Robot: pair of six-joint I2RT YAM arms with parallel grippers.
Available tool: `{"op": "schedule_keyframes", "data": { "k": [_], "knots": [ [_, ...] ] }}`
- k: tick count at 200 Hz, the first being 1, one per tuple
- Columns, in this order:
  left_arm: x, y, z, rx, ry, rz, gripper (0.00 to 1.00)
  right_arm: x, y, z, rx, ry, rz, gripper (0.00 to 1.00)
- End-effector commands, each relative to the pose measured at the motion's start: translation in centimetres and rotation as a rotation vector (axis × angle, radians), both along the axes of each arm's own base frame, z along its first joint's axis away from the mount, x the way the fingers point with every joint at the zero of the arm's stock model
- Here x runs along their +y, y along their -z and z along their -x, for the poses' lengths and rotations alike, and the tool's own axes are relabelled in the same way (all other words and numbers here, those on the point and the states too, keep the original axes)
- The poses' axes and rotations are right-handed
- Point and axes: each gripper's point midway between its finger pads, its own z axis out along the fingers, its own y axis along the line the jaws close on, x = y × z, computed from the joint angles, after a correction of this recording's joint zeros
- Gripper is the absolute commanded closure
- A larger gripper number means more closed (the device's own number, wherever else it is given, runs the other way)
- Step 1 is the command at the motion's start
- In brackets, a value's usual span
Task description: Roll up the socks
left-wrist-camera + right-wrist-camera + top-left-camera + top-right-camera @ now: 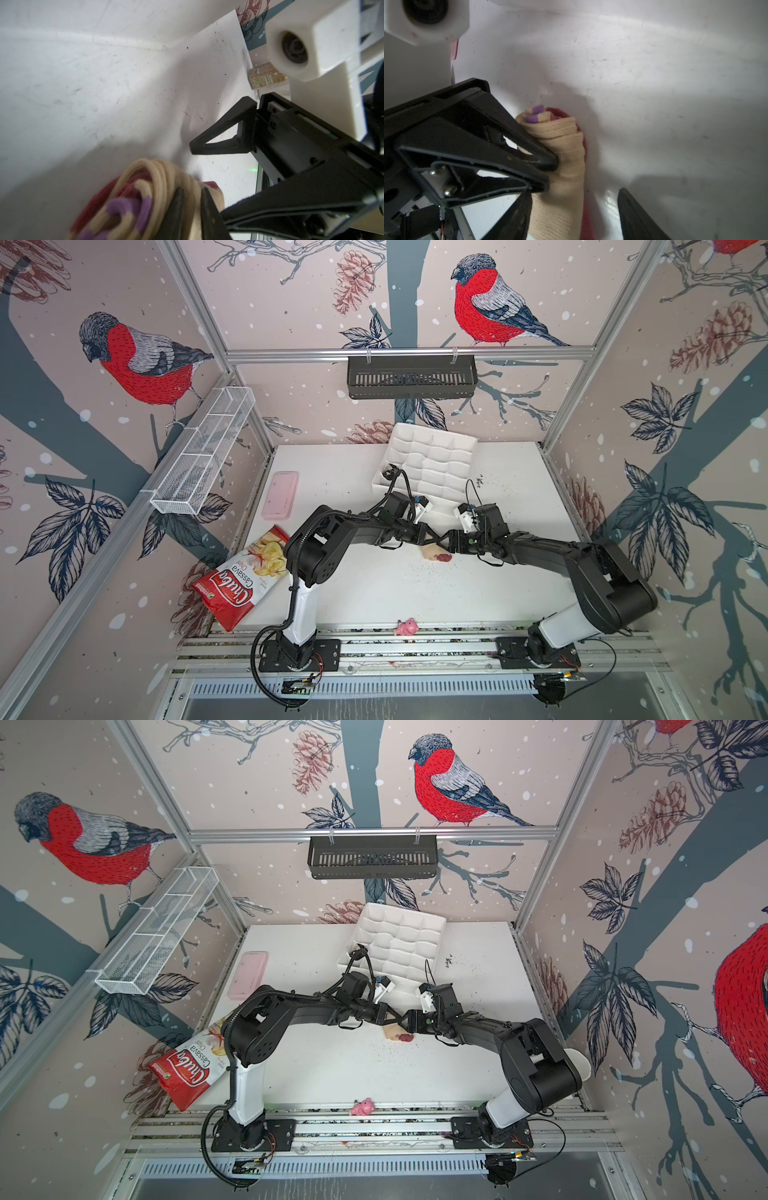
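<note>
Right wrist view: sock (560, 145) rolled up, lower middle of frame.
Tan ribbed roll, purple stripes and maroon at its end; left gripper (550, 176) pinches it, right gripper (574, 193) gapes astride it, on the table (374, 593).

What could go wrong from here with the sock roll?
1. The roll could spring loose: only the left tool pinches the tan sock, while the right tool stands open around it.
2. The two tools sit very close, so a careless move might knock them together.
</note>
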Motion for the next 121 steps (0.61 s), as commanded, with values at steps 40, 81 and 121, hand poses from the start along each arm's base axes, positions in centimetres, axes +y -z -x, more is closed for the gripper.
{"op": "schedule_keyframes", "data": {
  "k": [40, 81, 121],
  "knots": [
    [1.7, 1.7, 1.2, 0.073, -0.027, -0.022, 0.8, 1.1, 0.8, 0.1, 0.04, -0.022, -0.064, 0.37],
    [1.0, 1.2, 1.0, 0.097, -0.032, 0.046, 0.79, 1.4, 1.7, 0.2, 0.046, -0.046, -0.024, 0.36],
    [0.4, -0.2, 0.9, 0.122, -0.036, 0.168, 0.78, 1.7, 2.4, 0.6, 0.065, -0.046, -0.04, 0.36]
  ]
}}
